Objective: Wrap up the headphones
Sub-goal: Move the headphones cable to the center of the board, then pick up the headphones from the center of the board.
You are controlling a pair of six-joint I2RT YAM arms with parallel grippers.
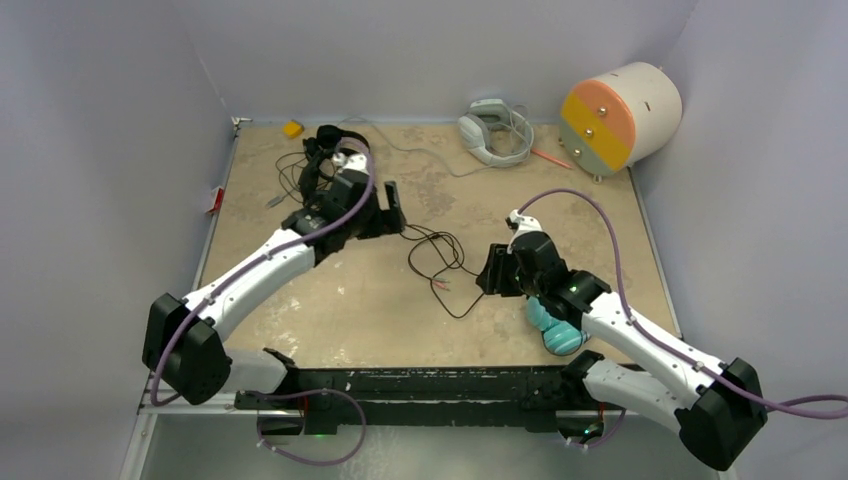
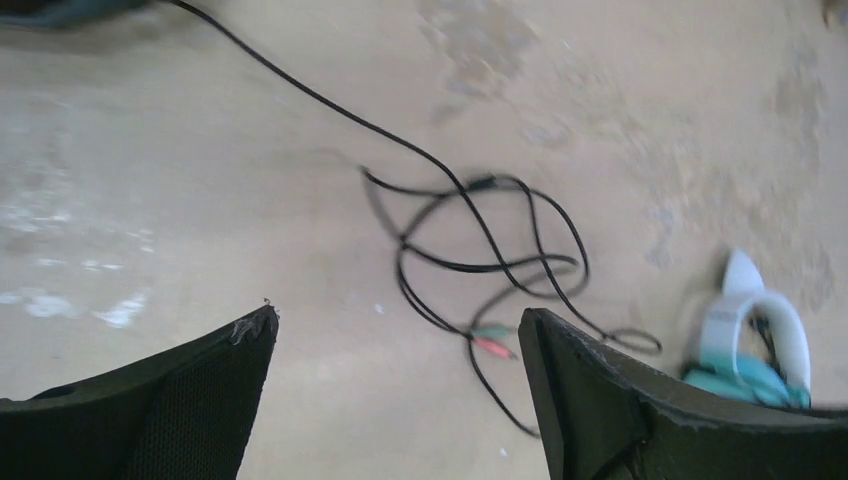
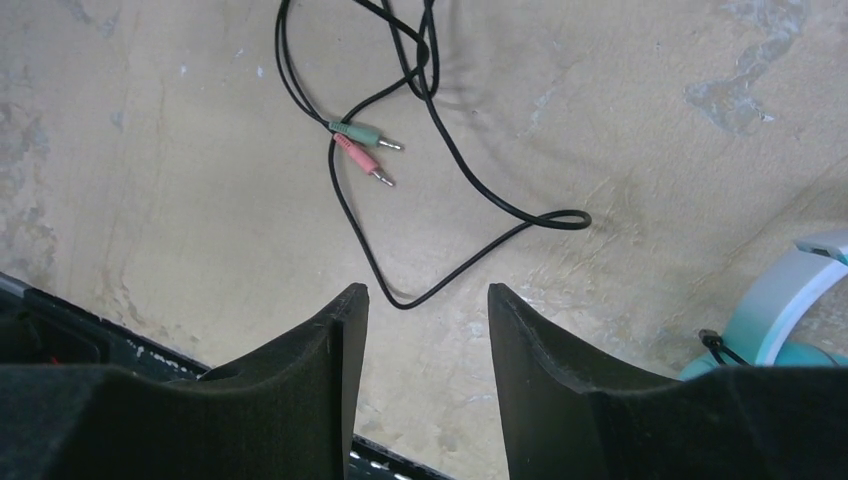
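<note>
The teal headphones (image 1: 556, 330) with a white band lie at the near right, partly under my right arm; they also show in the left wrist view (image 2: 757, 340) and the right wrist view (image 3: 790, 295). A loose black cord (image 1: 437, 262) with green and pink plugs (image 3: 363, 148) lies tangled at the table's middle. Black headphones (image 1: 325, 146) with thin cords lie at the back left. My left gripper (image 1: 388, 212) is open and empty, left of the tangle (image 2: 480, 255). My right gripper (image 1: 493, 272) is open and empty, just right of the cord (image 3: 460, 205).
A grey-white headset (image 1: 494, 130) lies at the back centre. A cream and orange cylinder (image 1: 620, 115) stands at the back right. A small yellow object (image 1: 292, 128) sits in the back left corner. An orange stick (image 1: 551, 158) lies near the cylinder.
</note>
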